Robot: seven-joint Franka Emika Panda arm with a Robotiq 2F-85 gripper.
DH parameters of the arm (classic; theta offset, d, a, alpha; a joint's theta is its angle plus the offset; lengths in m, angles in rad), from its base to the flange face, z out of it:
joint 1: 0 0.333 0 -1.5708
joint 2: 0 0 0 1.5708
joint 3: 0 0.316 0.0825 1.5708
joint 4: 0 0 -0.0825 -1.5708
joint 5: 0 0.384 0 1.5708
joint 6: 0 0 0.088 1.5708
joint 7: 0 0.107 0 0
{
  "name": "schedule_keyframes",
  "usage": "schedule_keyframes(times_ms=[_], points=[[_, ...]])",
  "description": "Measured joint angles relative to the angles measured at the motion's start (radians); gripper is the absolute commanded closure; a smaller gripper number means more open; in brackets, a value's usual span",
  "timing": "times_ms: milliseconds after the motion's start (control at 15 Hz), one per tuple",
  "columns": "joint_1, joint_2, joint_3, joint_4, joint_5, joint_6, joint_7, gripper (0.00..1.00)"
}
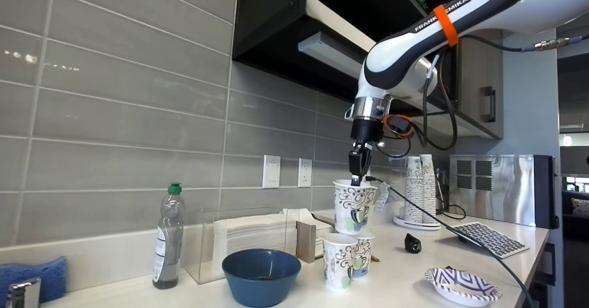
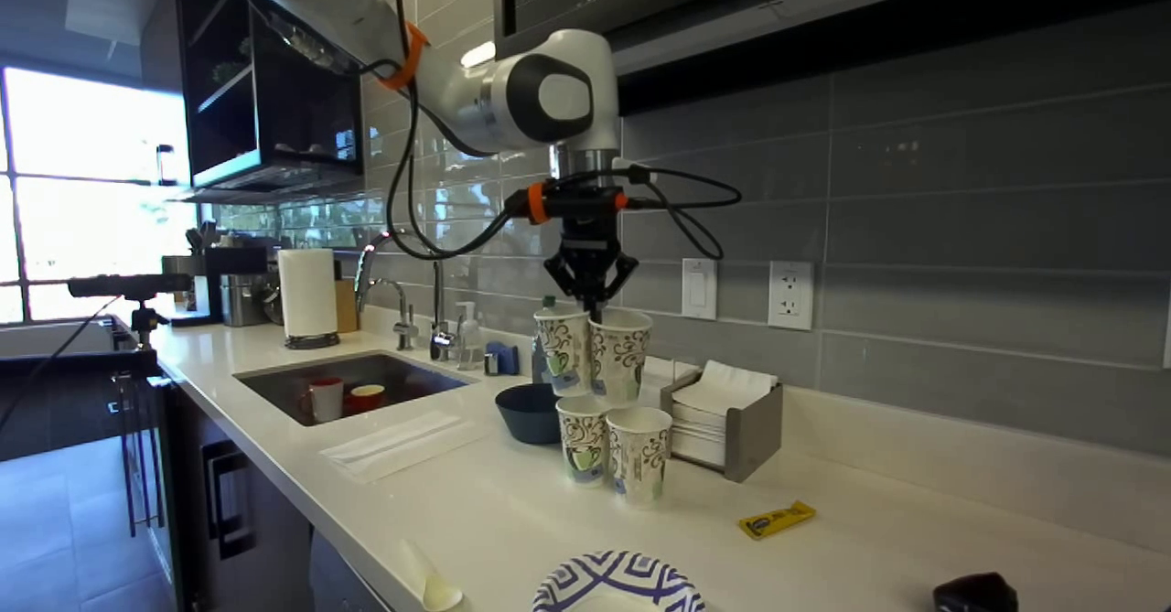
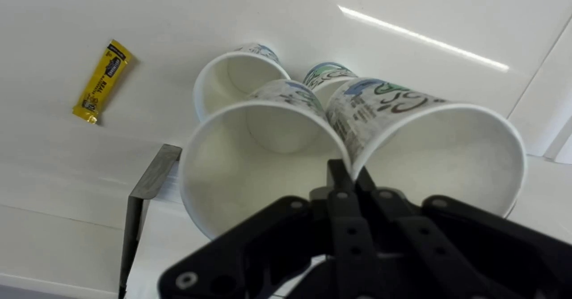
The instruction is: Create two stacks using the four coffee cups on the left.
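My gripper [image 1: 356,180] is shut on the touching rims of two white patterned paper cups, one finger inside each; its tips also show in the wrist view [image 3: 353,174]. The held cups, left cup [image 2: 563,351] and right cup [image 2: 620,360], hang upright side by side. Two more cups, left lower cup [image 2: 584,438] and right lower cup [image 2: 639,456], stand side by side on the counter just beneath. In the wrist view the left held cup [image 3: 223,174] partly covers a lower cup [image 3: 223,84]. I cannot tell whether the held cups' bottoms touch the lower rims.
A blue bowl [image 1: 253,289] and a napkin holder [image 2: 759,434] stand close to the cups. A green-capped bottle [image 1: 168,243] stands near the wall. A patterned plate [image 2: 631,571], a yellow packet [image 2: 776,520] and tall cup towers [image 1: 421,188] are also on the counter.
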Motion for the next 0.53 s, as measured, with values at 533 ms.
schedule_keyframes(times_ms=[533], points=[[0.000,0.038,0.002,0.034,0.000,0.005,0.017,0.99]])
